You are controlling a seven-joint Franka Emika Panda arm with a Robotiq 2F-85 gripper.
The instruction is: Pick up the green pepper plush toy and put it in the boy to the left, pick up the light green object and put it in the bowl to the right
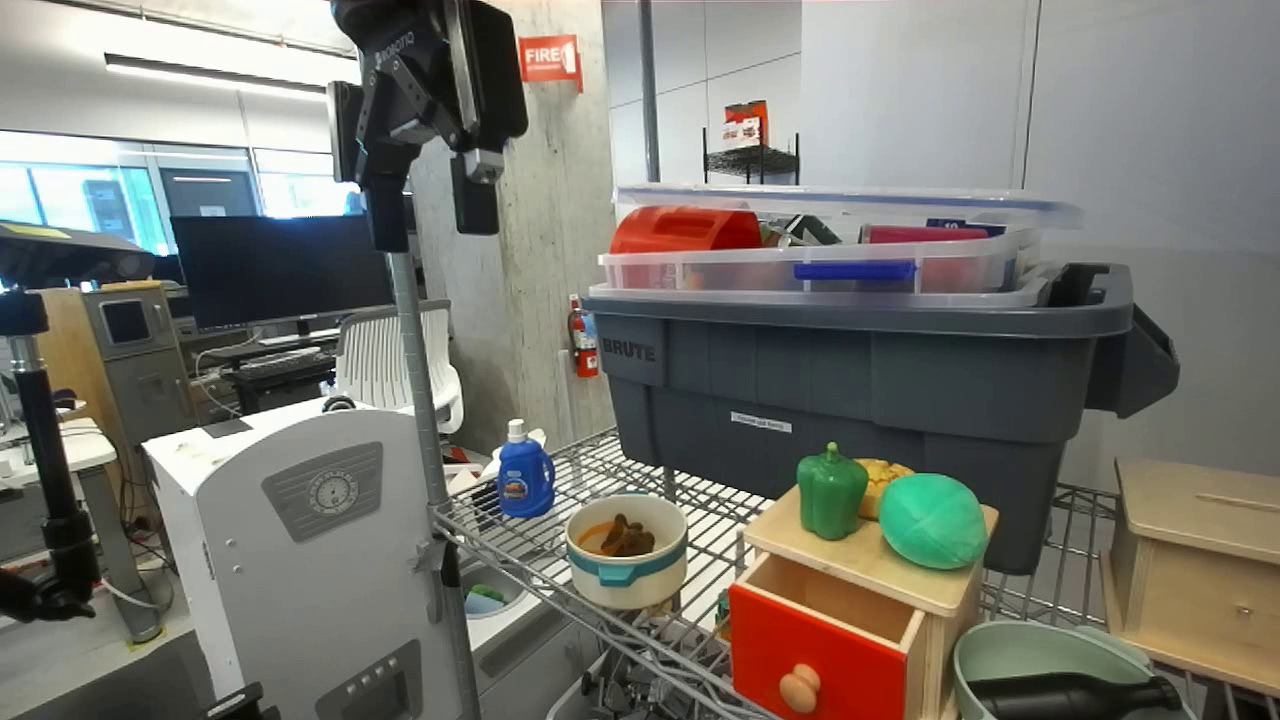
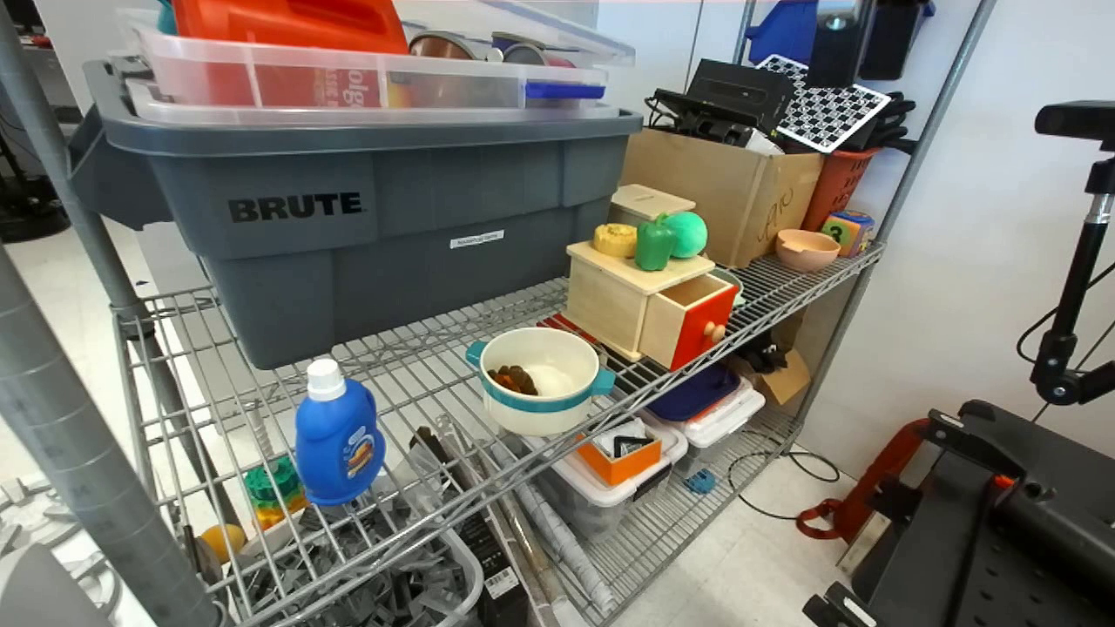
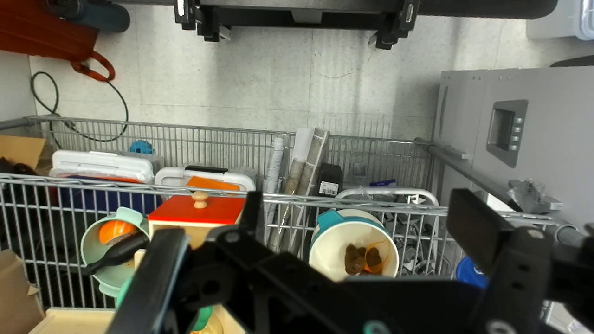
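Observation:
The green pepper plush toy (image 1: pixel 832 497) stands upright on the small wooden drawer box, also seen in an exterior view (image 2: pixel 652 245). The light green object (image 1: pixel 932 521) lies beside it on the same top and shows in an exterior view (image 2: pixel 688 233). In the wrist view both are mostly hidden behind my gripper. The grey-green bowl to the right (image 1: pixel 1050 645) stands beside the box; the wrist view shows it (image 3: pixel 88 243) holding a black item and an orange item. The white bowl (image 2: pixel 540 420) with teal band holds brown pieces. My gripper (image 1: pixel 432 212) is open and empty, high above the shelf.
The wooden box has an open red drawer (image 1: pixel 815 655); a yellow item (image 2: pixel 615 240) sits on top. A blue bottle (image 2: pixel 341 444) stands near the white bowl. A large grey bin (image 1: pixel 840 390) stands behind. A metal pole (image 1: pixel 418 370) rises at the shelf corner.

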